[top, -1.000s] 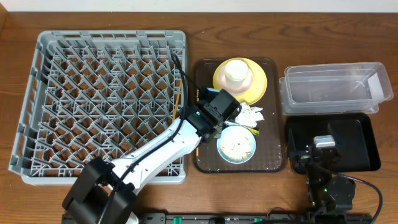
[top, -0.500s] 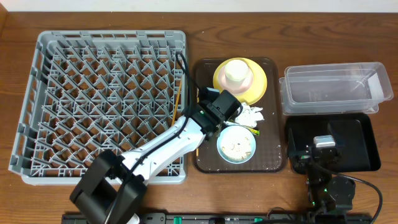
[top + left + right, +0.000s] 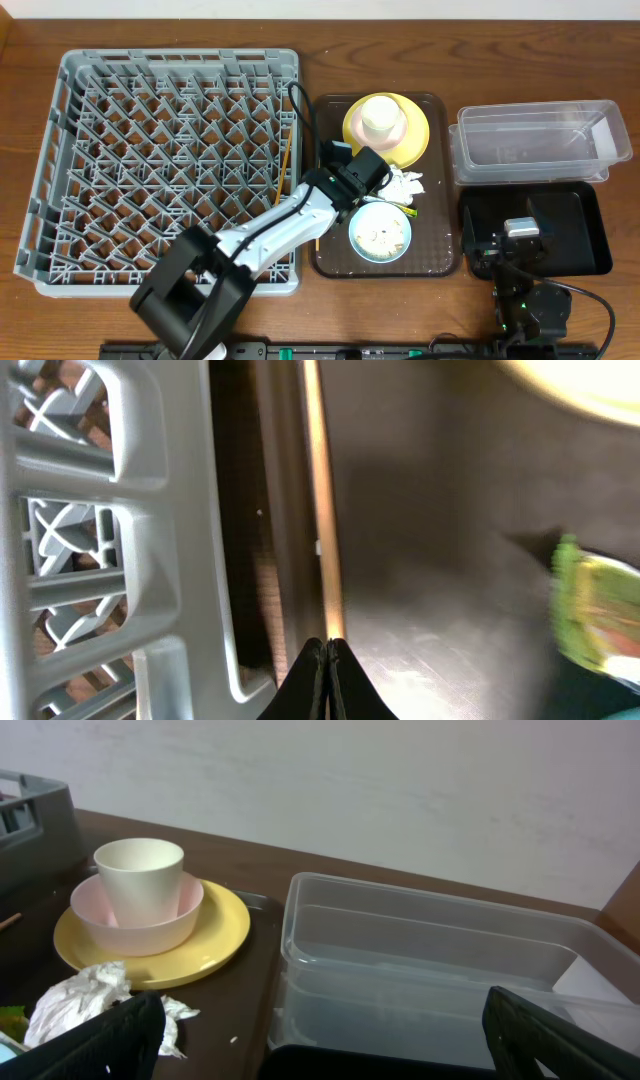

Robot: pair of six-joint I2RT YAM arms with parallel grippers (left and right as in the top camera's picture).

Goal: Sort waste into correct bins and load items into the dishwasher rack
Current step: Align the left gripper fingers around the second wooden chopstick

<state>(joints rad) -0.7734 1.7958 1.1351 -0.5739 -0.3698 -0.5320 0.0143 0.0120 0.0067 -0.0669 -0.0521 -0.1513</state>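
The left hand (image 3: 327, 660) is pressed fully together and empty above a thin wooden chopstick (image 3: 320, 510). The chopstick runs straight up the middle of the wrist view from the fingertips, along the left side of the brown serving tray (image 3: 430, 560). The grey rack (image 3: 130, 560) fills the left of that view, just beside the tray. The yellow-green wrapper (image 3: 590, 610) lies at the right edge, apart from the hand. Seen from overhead, this hand sits near the centre of the frame over the tray's left part. It is between the yellow plate (image 3: 415, 130) above and the light blue bowl (image 3: 380, 233) below, with the crumpled tissue (image 3: 403, 185) just to its right. The right hand (image 3: 520, 232) hangs spread wide, holding nothing, over the black tray (image 3: 590, 240) at the lower right, below the clear tub (image 3: 535, 140).
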